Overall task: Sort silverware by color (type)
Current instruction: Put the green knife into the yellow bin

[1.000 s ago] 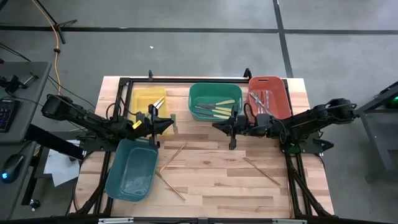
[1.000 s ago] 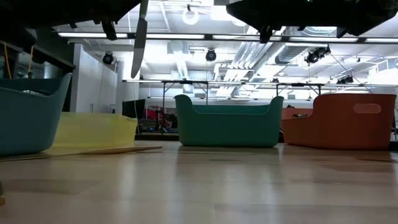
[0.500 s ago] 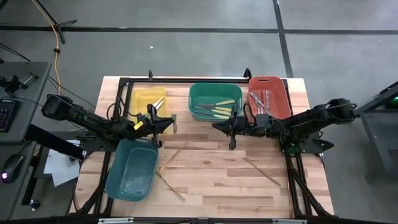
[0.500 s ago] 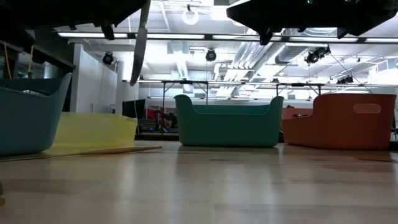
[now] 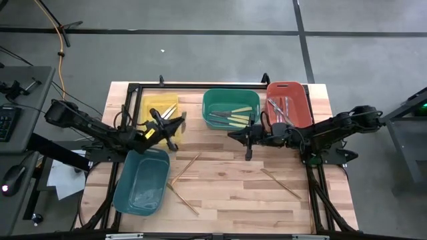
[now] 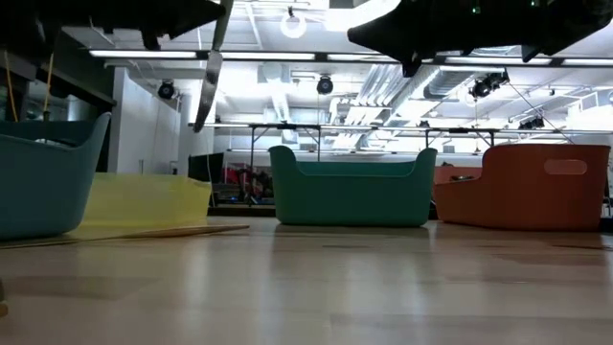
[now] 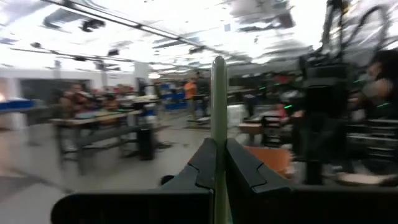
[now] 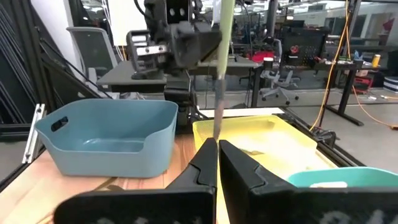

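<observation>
Left gripper point(image 5: 175, 127) pinches a green-handled knife point(image 6: 208, 81), hanging near vertical, blade down, between yellow bin point(image 5: 158, 107) and green bin. Right gripper point(image 5: 235, 134) is pressed together, apparently on nothing. Green bin point(image 5: 230, 99) holds several utensils, red bin point(image 5: 288, 90) silver ones. Wooden utensils point(image 5: 185, 168) lie on the table point(image 5: 233, 193).

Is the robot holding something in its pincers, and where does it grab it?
Yes. The left pincer is shut on the green handle of a knife. The right pincer is shut and holds nothing.

overhead straight down; low level; both see green bin point(image 5: 231, 109)
</observation>
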### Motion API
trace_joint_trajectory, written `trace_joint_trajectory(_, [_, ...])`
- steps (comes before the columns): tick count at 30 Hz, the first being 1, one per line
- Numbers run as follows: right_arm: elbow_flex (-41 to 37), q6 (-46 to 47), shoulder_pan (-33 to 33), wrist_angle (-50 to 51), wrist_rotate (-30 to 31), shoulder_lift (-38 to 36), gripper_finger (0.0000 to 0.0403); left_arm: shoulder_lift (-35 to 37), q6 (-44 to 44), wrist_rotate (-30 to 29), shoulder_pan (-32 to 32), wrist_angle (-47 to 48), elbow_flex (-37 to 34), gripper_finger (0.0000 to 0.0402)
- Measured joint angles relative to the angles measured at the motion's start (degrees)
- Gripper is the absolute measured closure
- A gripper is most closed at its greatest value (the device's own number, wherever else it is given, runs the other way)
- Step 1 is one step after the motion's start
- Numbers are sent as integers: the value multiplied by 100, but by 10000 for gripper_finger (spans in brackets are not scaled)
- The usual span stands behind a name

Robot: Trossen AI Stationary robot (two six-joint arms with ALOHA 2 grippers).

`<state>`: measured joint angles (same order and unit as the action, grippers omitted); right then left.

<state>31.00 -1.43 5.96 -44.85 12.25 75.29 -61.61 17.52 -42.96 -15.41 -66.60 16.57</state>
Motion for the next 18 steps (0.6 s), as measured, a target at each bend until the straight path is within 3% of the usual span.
trace_joint_trajectory(4, [0,43,0,3,0,0,403,252,852,-1080,4,569,479,401])
trace_joint_trajectory(10, [0,6,0,-21,3,0,403,1078,1267,-2445,62,3091,1408,401])
trace_joint_trajectory(13, [0,-8,0,-32,7,0,403,1581,809,-2632,254,4576,1902,401])
trace_joint_trajectory(18, [0,-134,0,-39,13,0,403,2284,-728,-2418,911,7014,2750,401])
